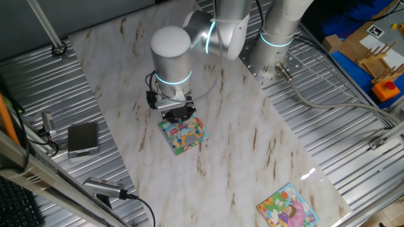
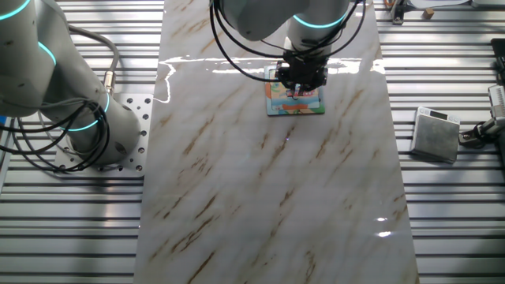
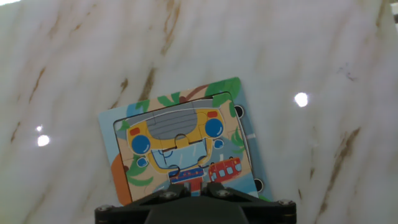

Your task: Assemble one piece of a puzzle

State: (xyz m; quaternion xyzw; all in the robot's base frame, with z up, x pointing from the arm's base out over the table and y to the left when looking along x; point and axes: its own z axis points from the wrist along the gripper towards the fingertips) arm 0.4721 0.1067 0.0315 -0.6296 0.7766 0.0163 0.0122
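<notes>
Puzzle (image 3: pixel 183 146) lies flat on the marble worktop (image 1: pixel 252 145); end effector (image 1: pixel 178 115) sits low over it, finger state hidden.

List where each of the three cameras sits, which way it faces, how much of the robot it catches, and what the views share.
One fixed view: high, off one side of the marble table, looking down; shows the arm and gripper over the puzzle.
The other fixed view: high, from the opposite side, looking down the table's length; arm, base and gripper at the far end.
Hand view: on the hand, facing straight down; only the jaws' dark base shows.
Shared: all three show the puzzle on the marble.
</notes>
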